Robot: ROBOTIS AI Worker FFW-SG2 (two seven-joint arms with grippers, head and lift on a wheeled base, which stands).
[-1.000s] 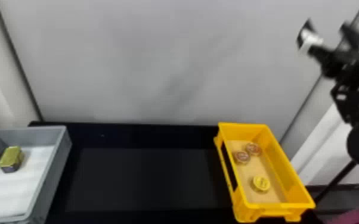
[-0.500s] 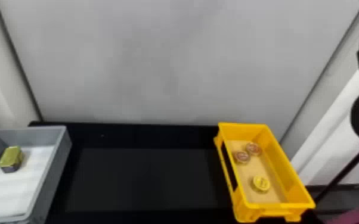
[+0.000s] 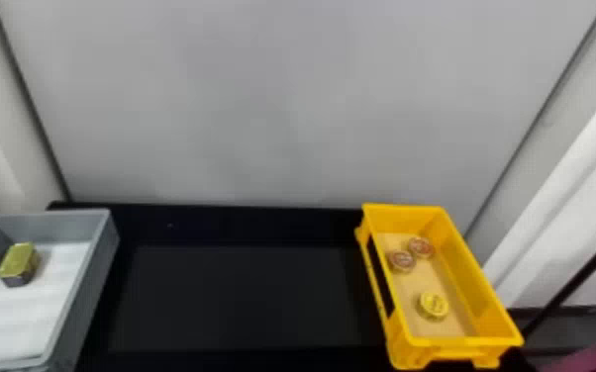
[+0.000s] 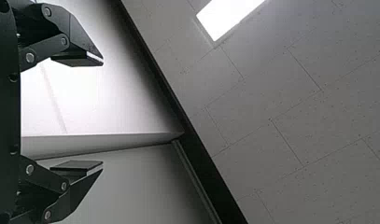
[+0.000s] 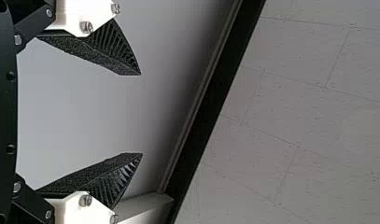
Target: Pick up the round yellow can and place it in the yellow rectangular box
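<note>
At left we see a grey box (image 3: 95,287) holding a green tin (image 3: 18,263); at right, two red cans (image 3: 401,261); beyond the black table (image 3: 242,297), a grey wall (image 3: 287,109).

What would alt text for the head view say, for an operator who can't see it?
The round yellow can sits inside the yellow rectangular box at right, nearer us than two reddish round cans. At left, a gray bin holds a gold-topped tin.
</note>
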